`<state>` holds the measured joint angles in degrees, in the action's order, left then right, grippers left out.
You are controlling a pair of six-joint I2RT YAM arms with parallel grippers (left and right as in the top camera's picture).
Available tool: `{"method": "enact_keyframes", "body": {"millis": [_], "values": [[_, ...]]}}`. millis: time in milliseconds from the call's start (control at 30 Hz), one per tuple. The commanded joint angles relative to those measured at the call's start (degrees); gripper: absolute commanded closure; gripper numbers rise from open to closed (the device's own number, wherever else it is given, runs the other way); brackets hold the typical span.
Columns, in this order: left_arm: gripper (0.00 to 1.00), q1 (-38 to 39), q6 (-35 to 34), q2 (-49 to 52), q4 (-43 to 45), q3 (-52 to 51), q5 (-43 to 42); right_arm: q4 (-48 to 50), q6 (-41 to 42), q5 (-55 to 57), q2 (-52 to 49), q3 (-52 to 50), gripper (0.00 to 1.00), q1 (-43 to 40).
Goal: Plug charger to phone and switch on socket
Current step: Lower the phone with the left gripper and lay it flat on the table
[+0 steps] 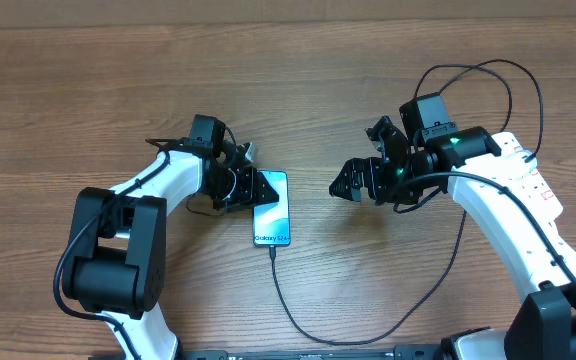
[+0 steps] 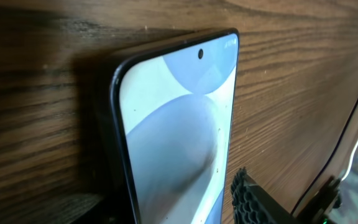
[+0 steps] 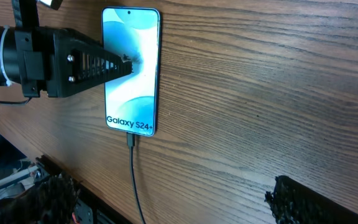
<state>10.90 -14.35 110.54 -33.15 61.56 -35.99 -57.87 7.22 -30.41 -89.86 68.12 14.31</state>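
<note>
The phone (image 1: 272, 208) lies flat on the wooden table, its light blue screen up and "Galaxy S24+" at its near end. The charger (image 1: 286, 305), a thin black cable, is plugged into that end and also shows in the right wrist view (image 3: 132, 177). My left gripper (image 1: 249, 187) is over the phone (image 2: 179, 137), partly open. My right gripper (image 1: 352, 184) is open and empty, to the right of the phone (image 3: 132, 68); its fingers are far apart (image 3: 179, 205). The socket (image 1: 540, 190) lies at the far right, partly hidden under my right arm.
The charger cable loops along the table's front edge and runs back up under my right arm. The robot's own black cables (image 1: 488, 75) arch above the right wrist. Bare wood lies between the phone and the right gripper.
</note>
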Motion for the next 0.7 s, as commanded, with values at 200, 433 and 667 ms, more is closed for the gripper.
{"method": "enact_keyframes", "body": {"millis": [200, 433, 667], "values": [[0.54, -0.4, -6.2, 3.7, -0.2, -2.3, 14.2, 0.3, -0.7, 0.4, 0.2, 0.5, 0.0, 0.2], [0.53, -0.4, -4.0, 3.7, -4.6, -2.0, 18.6, 0.4, -0.7, 0.6, 0.2, 0.5, 0.0, 0.2], [0.53, -0.4, -3.8, 3.7, -9.3, 1.2, 23.1, 0.5, -0.7, 1.9, 0.2, 0.5, 0.0, 0.2]]}}
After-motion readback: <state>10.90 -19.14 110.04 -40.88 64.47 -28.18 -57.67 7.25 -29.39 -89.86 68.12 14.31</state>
